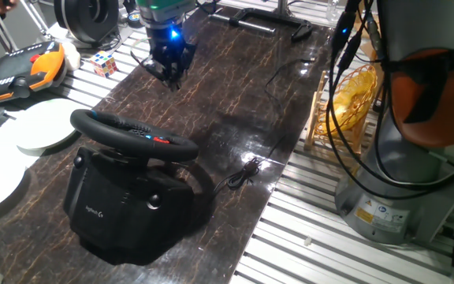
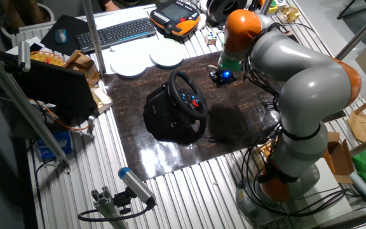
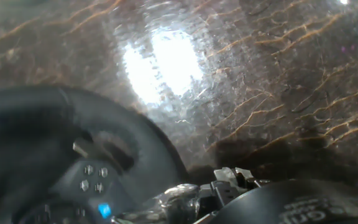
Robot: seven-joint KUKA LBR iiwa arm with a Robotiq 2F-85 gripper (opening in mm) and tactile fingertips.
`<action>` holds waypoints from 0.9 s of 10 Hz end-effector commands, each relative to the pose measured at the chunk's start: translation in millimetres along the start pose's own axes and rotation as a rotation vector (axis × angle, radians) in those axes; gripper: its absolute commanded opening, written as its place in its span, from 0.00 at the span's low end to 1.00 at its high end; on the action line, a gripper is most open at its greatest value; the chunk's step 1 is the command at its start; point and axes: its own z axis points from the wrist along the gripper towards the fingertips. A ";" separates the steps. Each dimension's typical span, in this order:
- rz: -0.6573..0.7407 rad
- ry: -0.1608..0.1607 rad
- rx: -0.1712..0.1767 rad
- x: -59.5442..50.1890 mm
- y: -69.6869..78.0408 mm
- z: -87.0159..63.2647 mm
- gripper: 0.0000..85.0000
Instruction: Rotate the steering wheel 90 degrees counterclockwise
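The steering wheel (image 1: pixel 132 134) is black with a thick rim and small red and blue hub buttons, tilted on its bulky black base (image 1: pixel 120 209) at the near left of the dark marble table (image 1: pixel 235 87). The other fixed view shows the steering wheel (image 2: pixel 189 94) face-on. My gripper (image 1: pixel 172 79) hangs above the table behind the wheel, apart from it, with a blue light on its body. Its fingers taper to one tip and hold nothing. In the hand view the steering wheel (image 3: pixel 55 118) fills the lower left, blurred, below the glossy table.
An orange-and-black gadget (image 1: pixel 22 71), a colour cube (image 1: pixel 105 63) and a black spool (image 1: pixel 85 17) sit at the back left. White plates (image 1: pixel 46 126) lie left of the wheel. A thin cable (image 1: pixel 247 173) crosses the table. An orange wire basket (image 1: pixel 349 95) stands at the right edge.
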 end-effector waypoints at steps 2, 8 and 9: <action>0.226 0.019 -0.019 -3.1 1.7 3.4 0.01; 0.532 0.036 -0.034 -5.5 3.6 6.3 0.01; 0.591 0.054 -0.050 -6.1 4.3 7.6 0.01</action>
